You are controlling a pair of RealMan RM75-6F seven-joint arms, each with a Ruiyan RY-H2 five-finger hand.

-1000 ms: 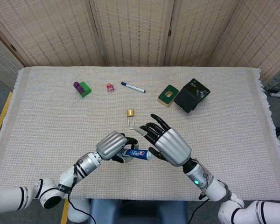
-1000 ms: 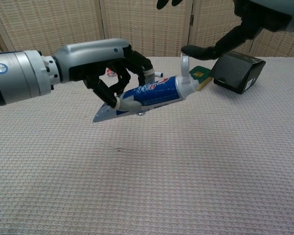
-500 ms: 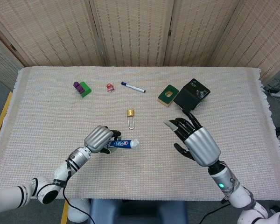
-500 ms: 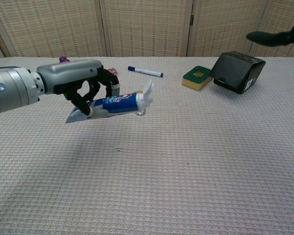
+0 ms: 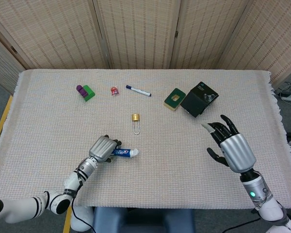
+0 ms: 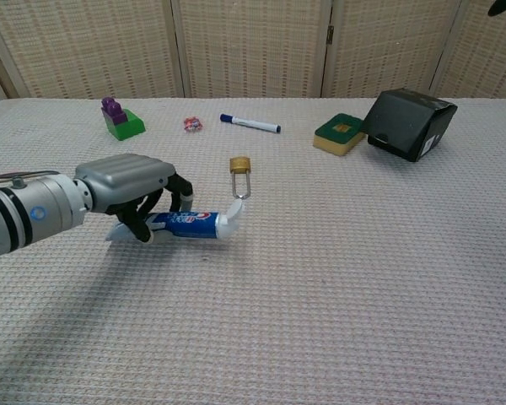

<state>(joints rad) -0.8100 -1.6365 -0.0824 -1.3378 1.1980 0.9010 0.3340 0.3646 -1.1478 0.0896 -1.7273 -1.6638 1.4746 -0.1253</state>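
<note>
Head view, left hand: the left hand lay low at about 7 o'clock on the bench, its fingers wrapped around the toothpaste tube.
Chest view, toothpaste tube: the tube was held roughly level just above the cloth, its white flip cap open and pointing toward 3 o'clock; the left hand grasped its flat end.
Right hand: the right hand hovered at about 4 o'clock, fingers spread and grasping nothing, well apart from the tube.
Padlock: a brass padlock lay just beyond the cap, toward 12 o'clock.
Far row, 10 to 2 o'clock: green and purple block, small red object, marker pen, green sponge, black box touching the sponge.
</note>
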